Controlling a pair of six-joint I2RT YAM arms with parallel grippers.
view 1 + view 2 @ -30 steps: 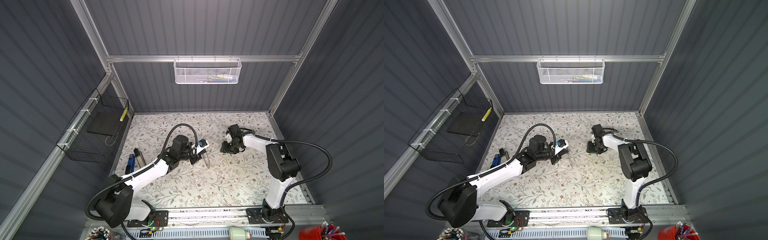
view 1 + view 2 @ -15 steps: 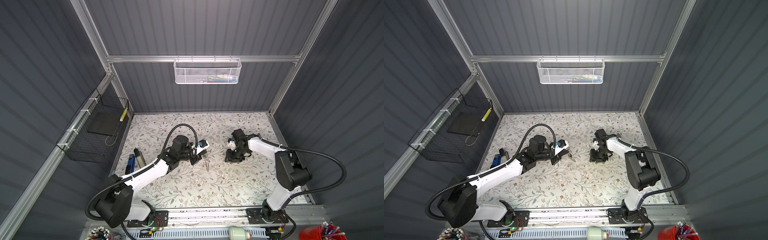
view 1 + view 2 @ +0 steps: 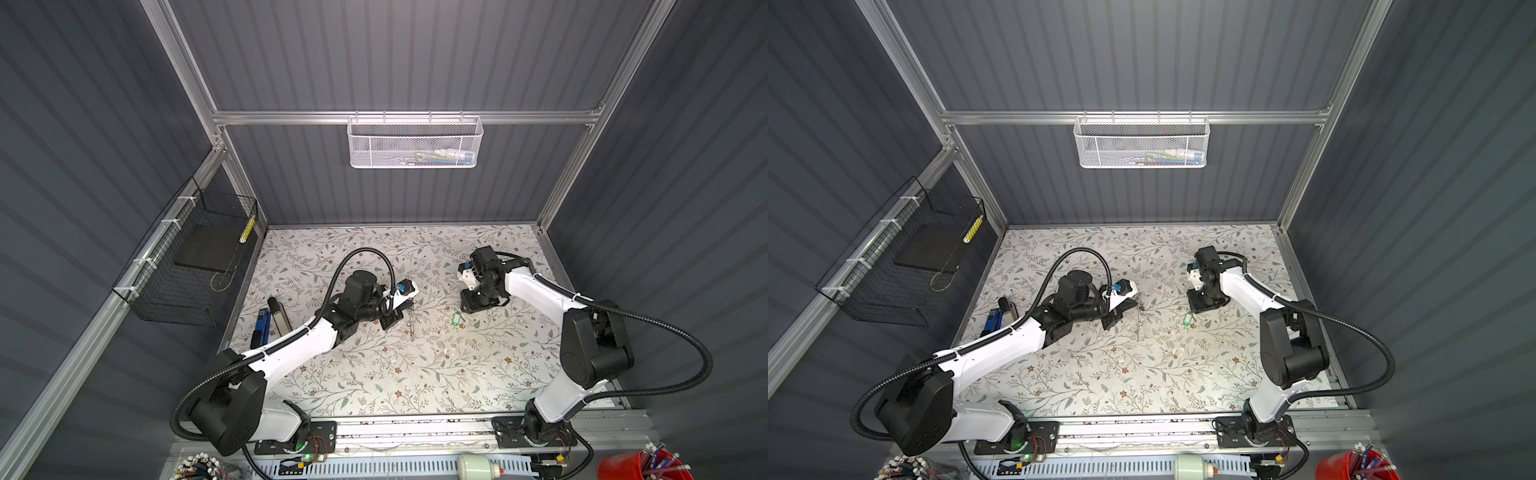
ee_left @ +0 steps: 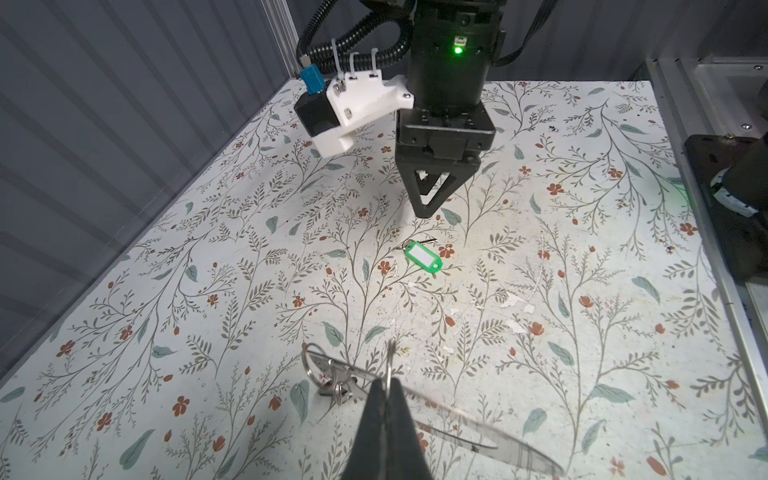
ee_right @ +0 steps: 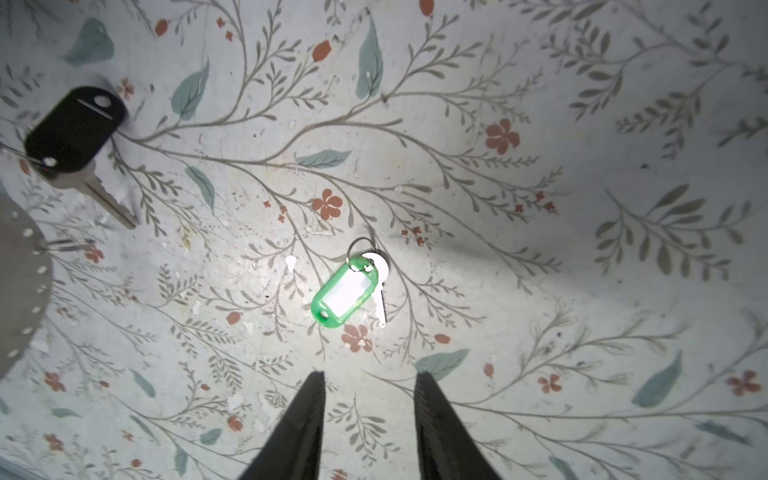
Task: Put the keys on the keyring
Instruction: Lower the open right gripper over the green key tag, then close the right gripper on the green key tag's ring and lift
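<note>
Clamping left gripper (image 4: 387, 380): jaws pressed fully together on a wire loop of the flat grey metal keyring plate (image 4: 478, 432).
Right gripper (image 5: 370, 378): jaws well apart, holding nothing, poised above the tag.
Bright-green translucent key tag (image 5: 343, 293): flat on the floral-patterned table (image 5: 540, 249), joined by a small split ring to a small silver key.
Black-headed silver key (image 5: 75, 124): near the plate's perforated rim, apart from the tag; whether it is threaded on cannot be told.

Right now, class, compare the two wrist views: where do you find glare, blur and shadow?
Right wrist view: glare washes out the label of the green key tag, the black-headed key is soft, the edges fall dark. Left wrist view: the keyring, close to the lens, is blurred.
</note>
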